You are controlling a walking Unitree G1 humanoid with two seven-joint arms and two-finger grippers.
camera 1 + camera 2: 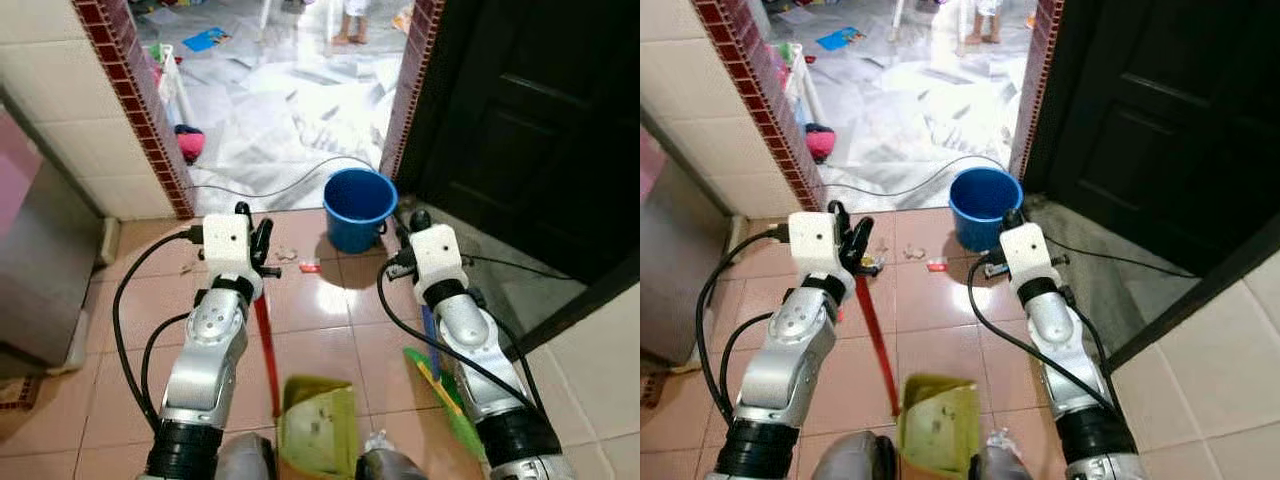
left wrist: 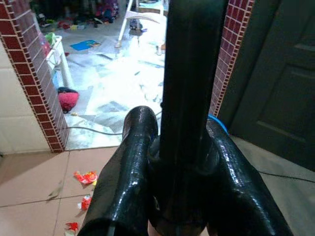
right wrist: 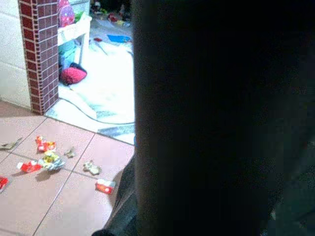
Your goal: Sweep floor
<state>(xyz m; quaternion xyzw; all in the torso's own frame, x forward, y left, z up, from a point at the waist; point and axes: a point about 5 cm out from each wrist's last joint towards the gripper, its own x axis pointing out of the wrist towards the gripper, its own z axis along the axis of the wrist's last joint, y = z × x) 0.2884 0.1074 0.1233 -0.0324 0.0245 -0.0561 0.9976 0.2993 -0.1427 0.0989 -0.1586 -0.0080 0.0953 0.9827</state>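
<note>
Left gripper (image 1: pixel 262 240) clamped around the red dustpan handle (image 1: pixel 267 340), green dustpan (image 1: pixel 318 420) resting on the tiles well short of the blue bucket (image 1: pixel 358 207). Right gripper (image 1: pixel 1012 222) raised just beside the bucket, closed around the blue broom handle (image 1: pixel 429 335), green bristles (image 1: pixel 445 395) below. Scraps of red and yellow litter (image 3: pixel 42 160) scattered on the pink tile floor (image 1: pixel 330 310) just left of the bucket, near the brick-edged doorway (image 1: pixel 150 120).
</note>
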